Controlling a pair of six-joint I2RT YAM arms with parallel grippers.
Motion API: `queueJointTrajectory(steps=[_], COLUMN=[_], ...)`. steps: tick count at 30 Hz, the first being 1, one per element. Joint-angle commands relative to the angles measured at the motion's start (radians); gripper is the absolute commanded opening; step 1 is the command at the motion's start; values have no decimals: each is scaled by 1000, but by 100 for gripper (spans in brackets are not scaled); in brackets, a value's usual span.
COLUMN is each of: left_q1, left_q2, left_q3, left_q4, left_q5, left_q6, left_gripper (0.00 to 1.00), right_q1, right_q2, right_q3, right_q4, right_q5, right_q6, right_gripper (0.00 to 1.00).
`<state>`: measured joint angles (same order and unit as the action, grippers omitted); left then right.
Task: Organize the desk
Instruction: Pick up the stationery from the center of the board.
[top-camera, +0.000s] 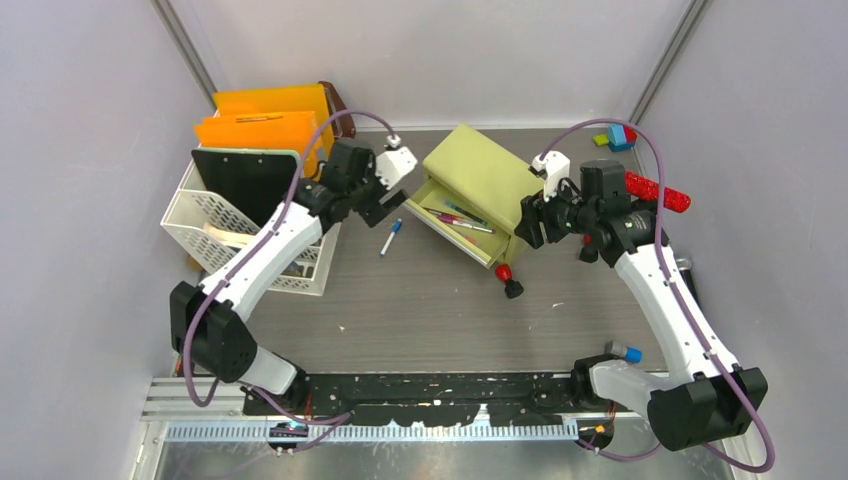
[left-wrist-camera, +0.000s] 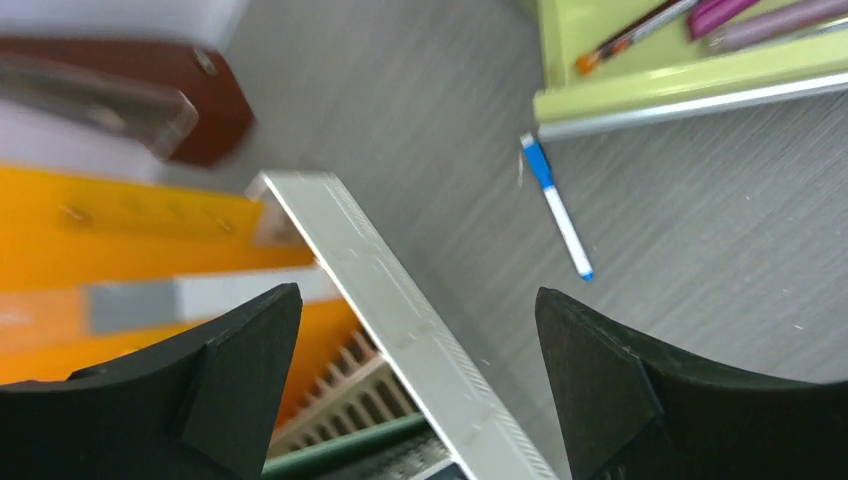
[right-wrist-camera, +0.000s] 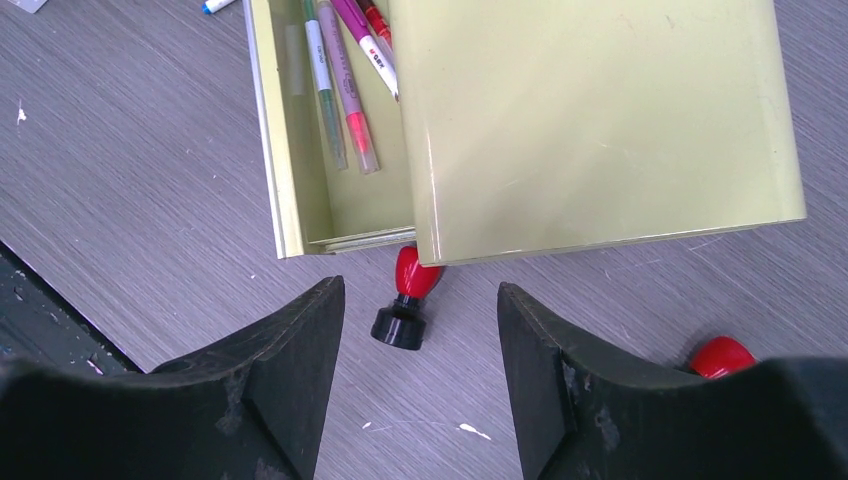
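Observation:
The desk (top-camera: 440, 310) is a grey wood-grain top. A yellow-green cabinet (top-camera: 485, 170) stands on it, its drawer (right-wrist-camera: 300, 130) pulled out with several pens inside. A blue-and-white pen (top-camera: 390, 238) lies loose on the desk by the drawer. My left gripper (top-camera: 383, 207) is open and holds nothing. It hangs over the corner rim of the white basket (left-wrist-camera: 400, 320), with the pen (left-wrist-camera: 557, 205) ahead of it. My right gripper (right-wrist-camera: 420, 290) is open above a red-and-black stamp (right-wrist-camera: 405, 305) that lies at the cabinet's near corner.
The white basket (top-camera: 230, 245) at the left holds orange folders (top-camera: 265, 125) and a black board (top-camera: 245, 180). A brown object (left-wrist-camera: 190, 100) lies behind it. A red object (top-camera: 655, 190) and small coloured blocks (top-camera: 615, 137) are at the back right. The black perforated rail (top-camera: 430, 395) runs along the near edge.

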<state>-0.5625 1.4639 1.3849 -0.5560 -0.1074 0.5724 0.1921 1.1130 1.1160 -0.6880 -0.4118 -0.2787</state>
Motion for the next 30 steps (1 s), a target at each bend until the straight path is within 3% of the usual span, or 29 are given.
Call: queueJointTrajectory(steps=[1,7,17,30], left_q1=[113,145,145,145], left_q2=[53,149,332,414], left_q3=[-71,-131,-146,-135], left_q4=[-84,-15,68,110], left_q5=[202,263,243,224], left_q6=[-334,-431,-513,-513], left_gripper=[89,85,76,53], right_q1=[-7,-8,-12,-15], right_q2=[5,11,15,25], right_q3=[1,-4,-8,-9], right_q4=[41,40,38,32], right_q5=[-22,-22,-22,-31], right_q6=[16,17,13,7], right_gripper=[64,64,63,63])
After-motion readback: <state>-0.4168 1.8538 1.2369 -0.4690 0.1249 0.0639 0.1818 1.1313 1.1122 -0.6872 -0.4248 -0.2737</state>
